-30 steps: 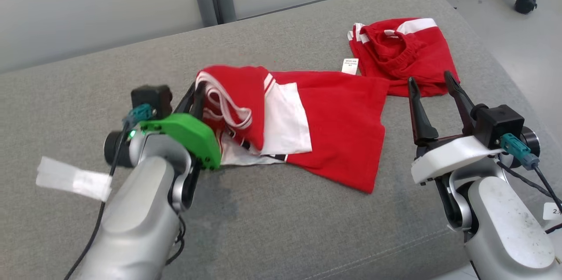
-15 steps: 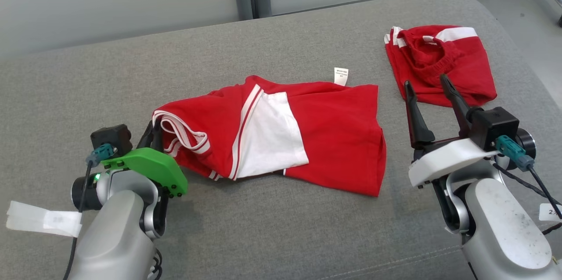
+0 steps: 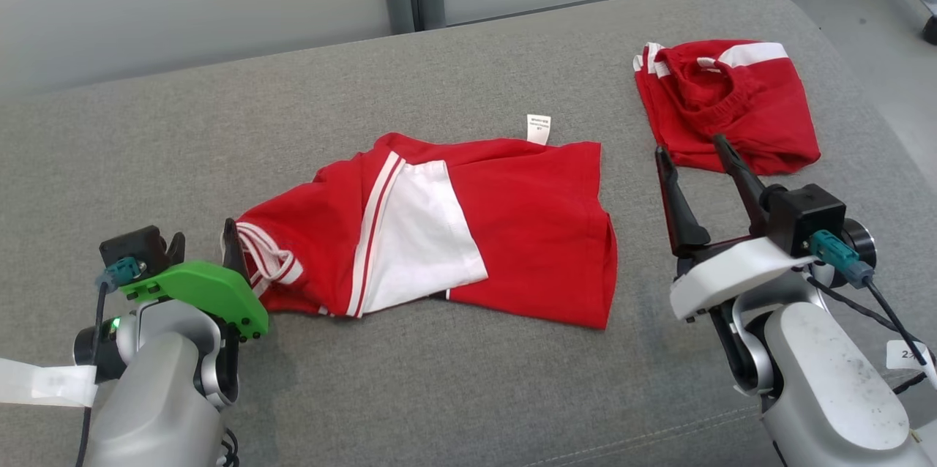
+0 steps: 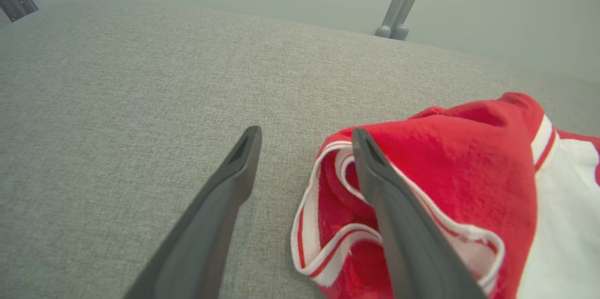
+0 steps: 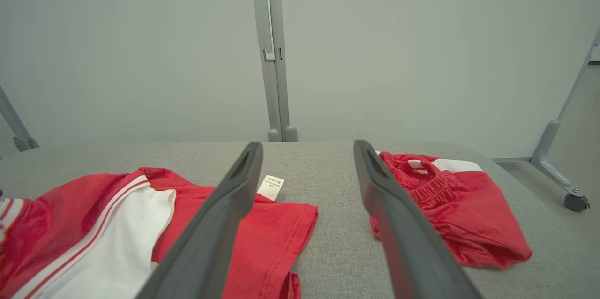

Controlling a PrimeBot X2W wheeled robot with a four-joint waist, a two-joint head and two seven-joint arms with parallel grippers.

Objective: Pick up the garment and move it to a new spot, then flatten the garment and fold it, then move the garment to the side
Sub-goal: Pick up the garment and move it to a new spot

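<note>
Head view. Grey padded bench [image 3: 454,386] spans the frame.

- Garment [image 3: 534,233]: red with a white panel and white-striped trim, lying crumpled and partly flat at centre frame, running from lower left up toward the middle. White label [image 3: 539,127] sticks out at its upper edge.
- Left hand [image 3: 201,240]: lower left of frame, fingers apart, gripping nothing. In the left wrist view the left hand [image 4: 305,132] has one finger over bare bench fabric and the other lying along the garment's [image 4: 468,149] striped cuff; whether it presses the cloth I cannot tell.
- Right hand [image 3: 689,146]: right of frame, fingers apart, empty, held above the bench between the garment and a second red piece [image 3: 732,116].
- Second red piece: bunched at upper right, apart from the garment.
- Right wrist view: right hand [image 5: 307,144] spread; garment [image 5: 262,228] lower left, label [image 5: 271,186] between the fingers, second red piece [image 5: 450,210] right.
</note>
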